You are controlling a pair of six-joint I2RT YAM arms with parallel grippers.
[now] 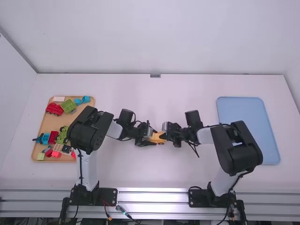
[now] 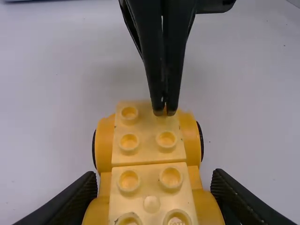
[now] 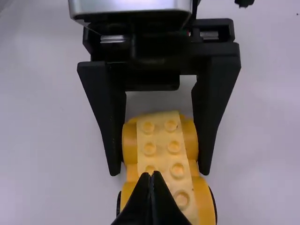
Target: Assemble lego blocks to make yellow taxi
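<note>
In the high view, most of the yellow car (image 1: 157, 138) is hidden between the left gripper (image 1: 151, 137) and the right gripper (image 1: 163, 136). In both wrist views, the bottom edge cuts off the end of the car nearest that gripper's own base. The right gripper's tips cover one stud in the left wrist view; whether they press on it or hover just above, I cannot tell.

The car has an orange-yellow base with rounded fenders (image 2: 189, 136) bulging on both sides, and dark wheels (image 2: 201, 140) peeping out as thin rims. Along its top, two pale yellow blocks lie end to end, studs up: one block (image 2: 151, 171) toward the left gripper's fingers, the other (image 2: 147, 150) beneath the right gripper's tips, with a straight seam between them.

The long axis runs out from between the left fingers toward the right fingers, crosswise on the table (image 1: 187, 176). Which end is the front, I cannot tell.

The left gripper grasps the car by its sides; the right gripper's fingers are clenched together over its top.
</note>
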